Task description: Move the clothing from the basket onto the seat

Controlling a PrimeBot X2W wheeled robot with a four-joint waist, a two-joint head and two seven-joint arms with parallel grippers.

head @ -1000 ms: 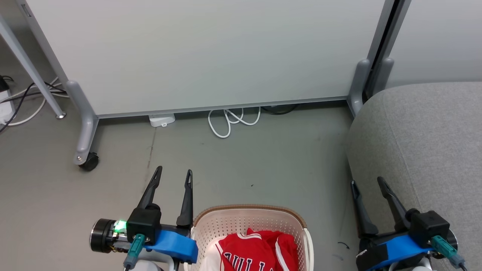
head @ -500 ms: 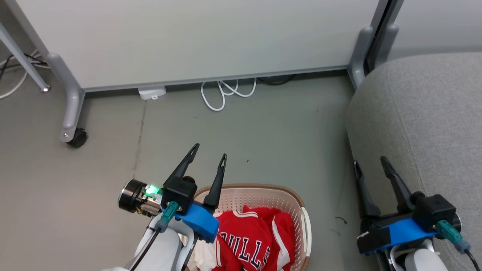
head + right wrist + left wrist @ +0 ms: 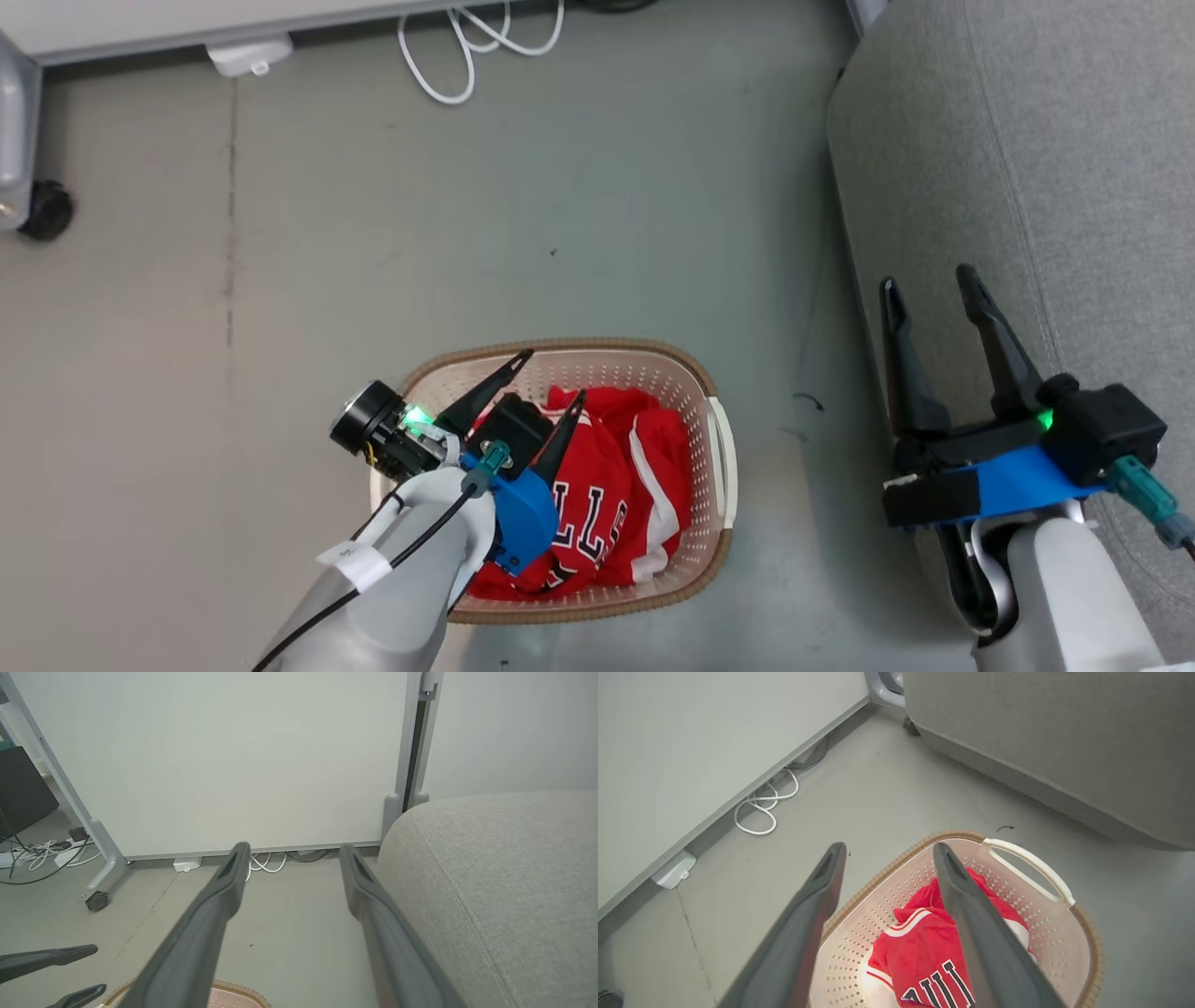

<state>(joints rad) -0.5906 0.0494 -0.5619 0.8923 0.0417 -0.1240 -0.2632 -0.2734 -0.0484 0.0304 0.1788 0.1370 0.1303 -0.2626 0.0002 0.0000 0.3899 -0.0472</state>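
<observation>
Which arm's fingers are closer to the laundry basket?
Left. The left fingers hang open over the basket and its red clothing; the right fingers are off to its side, by the grey seat.

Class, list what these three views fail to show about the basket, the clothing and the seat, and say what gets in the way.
- Jersey lettering: head view, start covered by the left gripper's blue mount; left wrist view, cut by the bottom edge.
- Basket bottom: head view, covered by the clothing.
- Seat: head view, cut off by the top and right edges.
</observation>
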